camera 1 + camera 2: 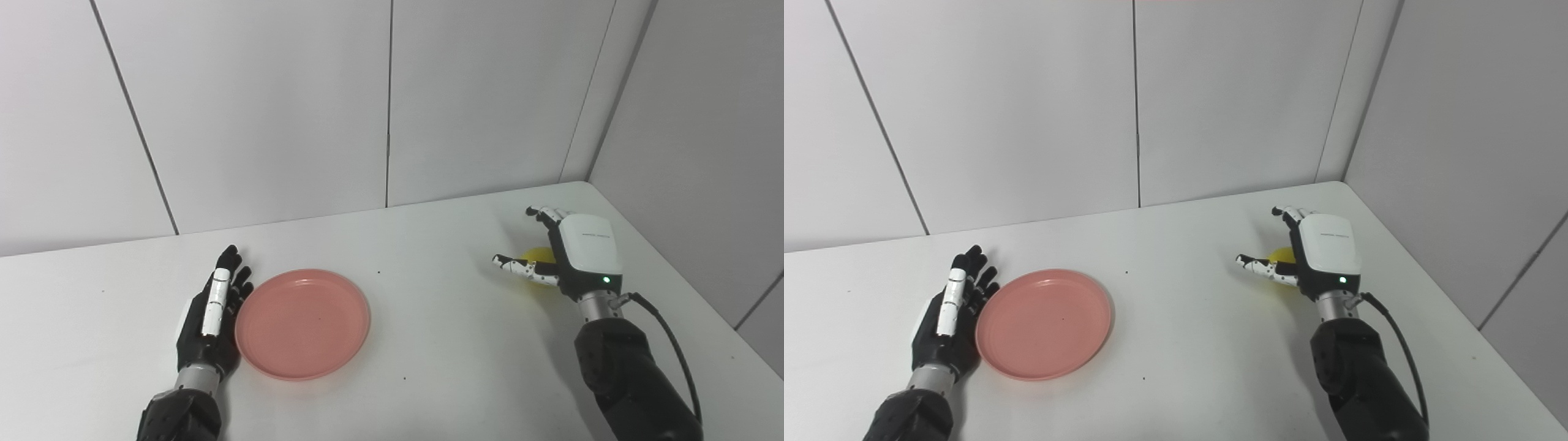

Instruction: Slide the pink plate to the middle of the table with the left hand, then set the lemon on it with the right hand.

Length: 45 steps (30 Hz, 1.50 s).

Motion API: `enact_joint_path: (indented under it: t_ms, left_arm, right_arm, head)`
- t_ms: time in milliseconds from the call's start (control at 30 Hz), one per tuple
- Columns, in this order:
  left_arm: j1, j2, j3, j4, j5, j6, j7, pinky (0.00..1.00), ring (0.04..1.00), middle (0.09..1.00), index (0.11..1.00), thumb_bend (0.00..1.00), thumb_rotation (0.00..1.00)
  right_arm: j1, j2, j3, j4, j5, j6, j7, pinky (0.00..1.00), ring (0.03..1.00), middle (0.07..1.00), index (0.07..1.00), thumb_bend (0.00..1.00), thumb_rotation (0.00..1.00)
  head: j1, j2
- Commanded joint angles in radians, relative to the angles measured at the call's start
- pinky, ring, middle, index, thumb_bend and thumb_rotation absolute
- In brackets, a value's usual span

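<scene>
The pink plate (302,323) lies flat on the white table (441,343), left of centre and empty. My left hand (211,318) stands on edge with its fingers stretched out, pressed against the plate's left rim and holding nothing. Over at the right, the yellow lemon (539,255) rests on the table, mostly hidden behind my right hand (566,254). That hand is cupped over it with thumb and fingers spread apart on either side. Whether they touch the lemon I cannot tell.
Grey wall panels close off the table at the back and along the right side. A black cable (674,349) loops off the right forearm. The table's right edge (704,294) runs close beside the right arm.
</scene>
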Motion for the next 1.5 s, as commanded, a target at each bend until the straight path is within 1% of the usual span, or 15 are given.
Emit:
enact_joint_path:
  t_ms: [0,133,267,333,400,500,667,833,900,1000,1067,1133,1267,1367,1467]
  left_arm:
    - [0.04,-0.001,-0.005,0.03,0.004,0.079,0.015,1.0,0.983,1.0,0.929,0.66,0.75]
    - [0.042,-0.001,-0.006,0.023,0.004,0.083,0.017,1.0,0.983,1.0,0.926,0.65,0.76]
    - [0.044,0.0,-0.006,0.026,0.002,0.08,0.012,1.0,0.986,1.0,0.927,0.65,0.75]
    - [0.045,0.0,-0.005,0.028,0.001,0.079,0.011,1.0,0.985,1.0,0.934,0.66,0.75]
    - [0.048,-0.003,-0.004,0.016,-0.002,0.089,0.014,1.0,0.98,1.0,0.92,0.67,0.74]
    - [0.05,-0.004,-0.005,0.011,-0.002,0.096,0.014,1.0,0.983,1.0,0.922,0.66,0.74]
    - [0.052,-0.004,-0.006,0.007,0.002,0.098,0.018,1.0,0.976,1.0,0.924,0.67,0.74]
    - [0.055,-0.006,-0.005,0.0,0.002,0.105,0.022,1.0,0.971,0.997,0.912,0.68,0.74]
    - [0.055,-0.005,-0.006,0.0,0.002,0.107,0.019,1.0,0.969,0.997,0.917,0.67,0.74]
    - [0.053,-0.005,-0.006,-0.001,0.0,0.11,0.019,1.0,0.975,1.0,0.92,0.66,0.74]
    - [0.052,-0.005,-0.005,0.001,-0.001,0.108,0.019,1.0,0.975,0.999,0.92,0.66,0.74]
    - [0.051,-0.004,-0.004,0.004,-0.001,0.105,0.018,1.0,0.972,0.997,0.916,0.67,0.73]
    - [0.05,-0.002,-0.006,0.005,0.001,0.108,0.017,1.0,0.972,0.996,0.914,0.67,0.73]
    - [0.052,-0.003,-0.006,-0.001,-0.001,0.115,0.018,1.0,0.972,0.998,0.913,0.68,0.73]
    - [0.053,-0.003,-0.004,-0.004,-0.005,0.118,0.016,1.0,0.974,1.0,0.909,0.68,0.73]
  right_arm:
    - [-0.049,-0.032,-0.005,0.004,0.005,0.015,-0.04,0.63,0.686,0.711,0.721,0.75,0.77]
    - [-0.06,-0.036,0.006,0.046,0.007,0.008,-0.058,0.62,0.679,0.707,0.718,0.75,0.77]
    - [-0.073,-0.052,0.033,0.087,-0.001,0.01,-0.063,0.6,0.659,0.695,0.709,0.76,0.78]
    - [-0.077,-0.056,0.042,0.092,0.002,0.018,-0.059,0.59,0.651,0.69,0.705,0.76,0.78]
    - [-0.081,-0.058,0.048,0.102,0.008,0.019,-0.056,0.61,0.664,0.698,0.707,0.77,0.78]
    - [-0.08,-0.06,0.059,0.112,0.012,0.021,-0.05,0.62,0.669,0.702,0.71,0.76,0.79]
    - [-0.079,-0.058,0.065,0.126,0.028,0.026,-0.05,0.63,0.672,0.703,0.706,0.76,0.76]
    - [-0.075,-0.053,0.07,0.13,0.035,0.031,-0.05,0.61,0.648,0.689,0.699,0.75,0.75]
    - [-0.074,-0.054,0.073,0.134,0.036,0.033,-0.049,0.59,0.639,0.684,0.694,0.75,0.75]
    - [-0.071,-0.053,0.073,0.132,0.042,0.039,-0.039,0.54,0.595,0.655,0.688,0.75,0.77]
    - [-0.068,-0.052,0.074,0.129,0.044,0.042,-0.034,0.53,0.586,0.65,0.688,0.75,0.77]
    - [-0.065,-0.051,0.076,0.126,0.047,0.047,-0.029,0.48,0.557,0.636,0.682,0.75,0.78]
    - [-0.063,-0.048,0.077,0.124,0.062,0.053,-0.023,0.42,0.515,0.601,0.662,0.74,0.77]
    - [-0.062,-0.044,0.072,0.128,0.083,0.058,-0.014,0.41,0.502,0.588,0.638,0.75,0.76]
    - [-0.061,-0.038,0.064,0.147,0.106,0.056,-0.017,0.41,0.512,0.595,0.626,0.75,0.75]
  head:
    - [0.001,0.0]
    - [0.003,-0.001]
    - [0.002,0.0]
    - [0.003,0.001]
    - [0.006,0.001]
    - [0.007,0.0]
    - [0.008,-0.004]
    - [0.008,0.0]
    - [0.008,0.0]
    - [0.009,0.006]
    - [0.009,0.007]
    - [0.008,0.007]
    - [0.009,0.01]
    - [0.009,0.013]
    - [0.009,0.016]
